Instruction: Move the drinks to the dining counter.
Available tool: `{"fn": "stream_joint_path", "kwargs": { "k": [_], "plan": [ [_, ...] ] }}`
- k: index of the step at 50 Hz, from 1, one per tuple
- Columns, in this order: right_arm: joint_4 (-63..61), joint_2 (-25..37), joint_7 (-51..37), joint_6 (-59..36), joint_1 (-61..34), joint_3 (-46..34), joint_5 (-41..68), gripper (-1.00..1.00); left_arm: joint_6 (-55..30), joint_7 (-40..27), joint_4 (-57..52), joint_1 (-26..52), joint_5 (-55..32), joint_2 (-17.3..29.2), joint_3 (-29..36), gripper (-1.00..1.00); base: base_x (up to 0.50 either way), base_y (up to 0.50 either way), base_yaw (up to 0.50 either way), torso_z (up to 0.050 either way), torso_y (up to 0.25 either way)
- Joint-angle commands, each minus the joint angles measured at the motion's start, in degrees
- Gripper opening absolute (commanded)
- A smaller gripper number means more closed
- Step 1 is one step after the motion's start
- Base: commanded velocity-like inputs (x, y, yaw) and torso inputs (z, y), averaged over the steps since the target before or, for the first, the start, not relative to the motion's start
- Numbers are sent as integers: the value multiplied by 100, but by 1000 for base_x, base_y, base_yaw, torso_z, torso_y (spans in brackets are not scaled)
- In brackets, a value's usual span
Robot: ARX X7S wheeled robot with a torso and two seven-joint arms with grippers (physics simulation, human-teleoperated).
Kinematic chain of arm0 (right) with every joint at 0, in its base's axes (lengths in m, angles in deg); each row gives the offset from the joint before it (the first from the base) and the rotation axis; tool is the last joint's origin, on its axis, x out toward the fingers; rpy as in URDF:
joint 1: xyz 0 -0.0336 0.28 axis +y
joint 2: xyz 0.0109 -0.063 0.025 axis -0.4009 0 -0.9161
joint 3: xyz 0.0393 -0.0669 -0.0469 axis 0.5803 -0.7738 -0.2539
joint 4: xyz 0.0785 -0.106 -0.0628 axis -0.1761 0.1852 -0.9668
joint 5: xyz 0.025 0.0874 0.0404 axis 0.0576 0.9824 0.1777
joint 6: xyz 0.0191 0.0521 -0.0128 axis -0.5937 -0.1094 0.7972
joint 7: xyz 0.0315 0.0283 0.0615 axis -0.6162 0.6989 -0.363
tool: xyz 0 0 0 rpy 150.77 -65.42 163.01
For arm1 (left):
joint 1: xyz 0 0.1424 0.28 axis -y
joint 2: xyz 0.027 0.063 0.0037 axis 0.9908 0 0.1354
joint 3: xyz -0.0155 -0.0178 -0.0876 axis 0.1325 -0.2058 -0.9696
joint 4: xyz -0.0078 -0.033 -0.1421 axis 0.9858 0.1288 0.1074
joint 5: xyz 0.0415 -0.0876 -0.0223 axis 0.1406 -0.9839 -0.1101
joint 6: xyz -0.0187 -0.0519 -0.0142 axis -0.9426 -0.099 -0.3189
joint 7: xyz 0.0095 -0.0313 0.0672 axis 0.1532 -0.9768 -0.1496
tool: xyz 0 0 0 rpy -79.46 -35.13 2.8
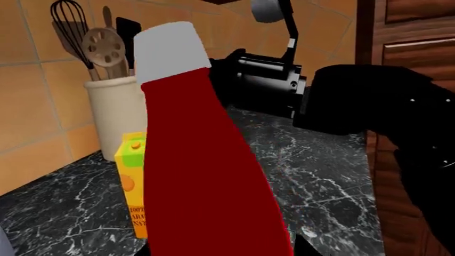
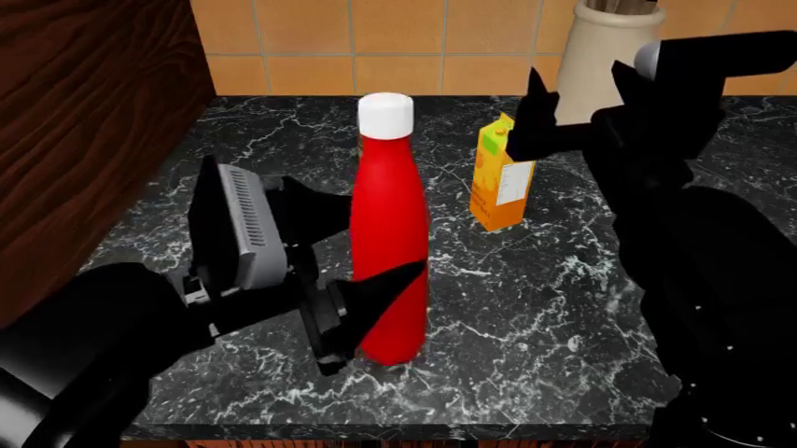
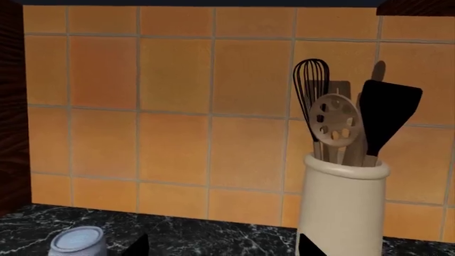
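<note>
1. On the left, my left gripper [image 2: 355, 308] sits at the middle of the red bottle [image 2: 390, 233], jaws spread wide on either side of its body. I cannot tell whether the pads touch it; it holds nothing firmly yet.
2. The bottle stands upright on the marble counter [image 2: 548, 308], near the front edge.
3. Right of it and farther back stands the orange carton [image 2: 501, 173], with the beige utensil crock [image 2: 604, 56] behind it by the tiled wall.
4. My right gripper [image 2: 573, 103] hovers by the carton's top, jaws apart and empty.
5. I judge the bottle grasp is the current step: next I close squarely and lift straight up.
</note>
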Motion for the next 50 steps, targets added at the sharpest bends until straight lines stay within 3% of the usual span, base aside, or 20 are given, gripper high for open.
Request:
{"fn": "stream_joint_path", "kwargs": {
  "k": [1, 13, 19, 30, 40, 50],
  "plan": [
    [34, 23, -13, 66, 69, 18, 20, 100, 210, -211, 365, 81, 184, -197, -63, -100, 0, 0, 0, 0, 0],
    [19, 15, -40, 74, 59, 1, 54, 100, 64, -609, -144, -21, -171, -244, -577, -100, 0, 0, 0, 0, 0],
    [-5, 33, -90, -15, 153, 80, 107, 100, -81, -2210, -132, 593, 116, -831, -1402, -100, 0, 0, 0, 0, 2],
    [-646, 179, -101, -920, 22, 151, 516, 100, 66, -3150, -32, 971, 709, -1024, -1469, -100, 0, 0, 0, 0, 0],
    [-1881, 223, -228, -2470, -295, 950, 1453, 100, 301, -3189, 338, 972, 855, -1018, -1463, -100, 0, 0, 0, 0, 1],
    [-1857, 265, -276, -3711, -630, 748, 1930, 100, 315, -3212, 401, 963, 816, -996, -1488, -100, 0, 0, 0, 0, 0]
  ]
}}
